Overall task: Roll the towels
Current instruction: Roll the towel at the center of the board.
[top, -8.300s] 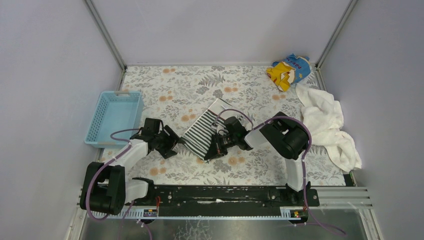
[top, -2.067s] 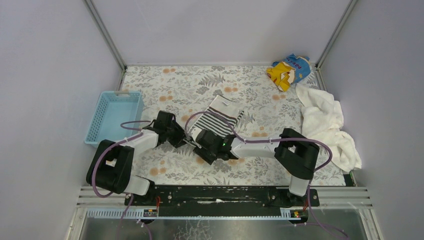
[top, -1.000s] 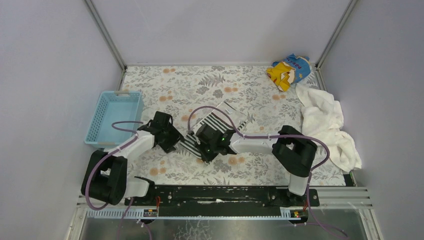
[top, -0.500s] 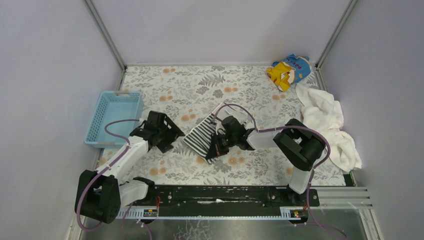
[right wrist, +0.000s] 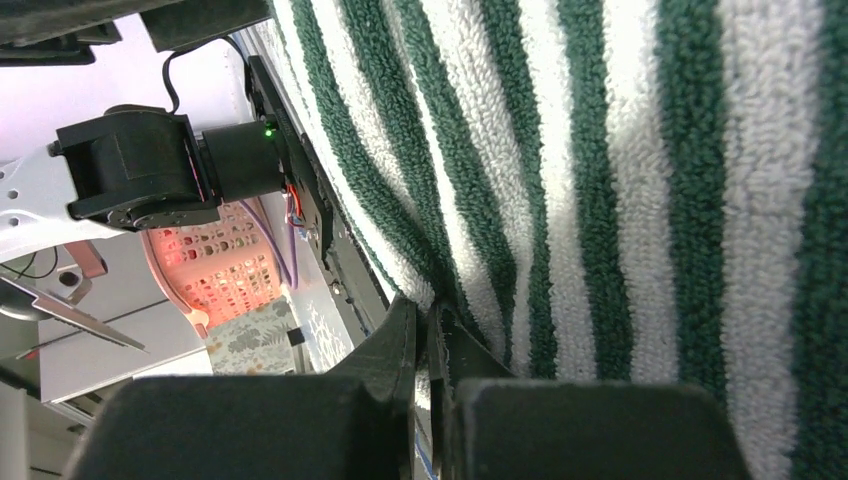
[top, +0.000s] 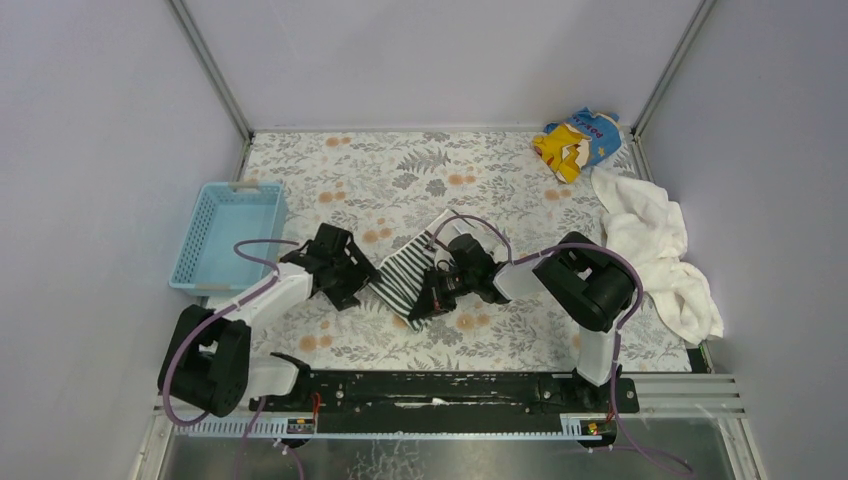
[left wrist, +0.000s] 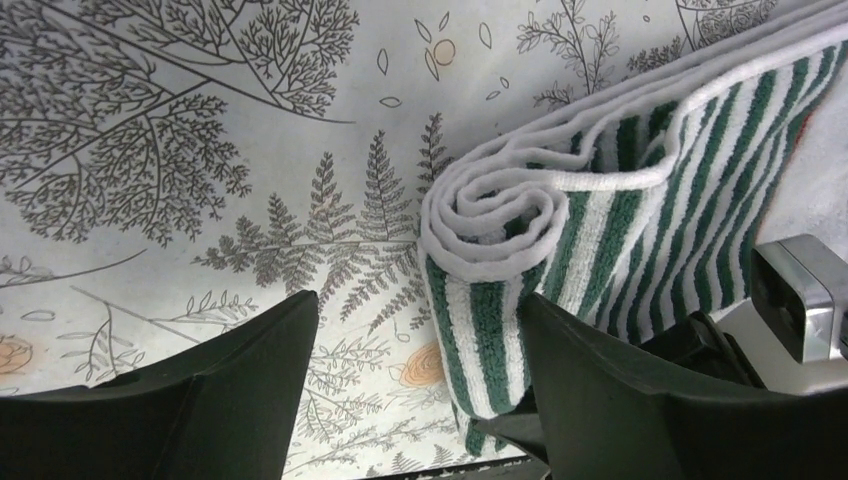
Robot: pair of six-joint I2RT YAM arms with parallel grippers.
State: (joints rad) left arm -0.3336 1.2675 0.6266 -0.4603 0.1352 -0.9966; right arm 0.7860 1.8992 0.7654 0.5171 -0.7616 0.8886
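At the left pincer: the left gripper stands spread, with the striped towel's end and the flowered table cover showing in the gap. The spiral end of a roll lies just ahead, close against its inner finger. I cannot tell if they touch.
At the right pincer: the right gripper is pressed together on a fold of the striped towel, pinching it at the near right edge.
Striped towel: it lies mid-table between the two grippers and is partly rolled. The wound part is at the near end, and the flat remainder runs off toward the far right.
Long axis: the roll seems to run crosswise from one gripper toward the other, its open spiral end facing the left one.
Deciding relation: the roll's end lies at the right side of the left gripper's gap, so by my judgement that gripper must shift inward to take the end before the winding can go on.
Nearer arm: the right one already has the cloth; the left is just beside it.
Stage: first towel about half wound, judging by the flat part left.
White towel: heaped unrolled at the right edge, well apart from both grippers.
Basket: blue, at the left edge — nothing shows inside it.
Printed cloth: crumpled in the far right corner.
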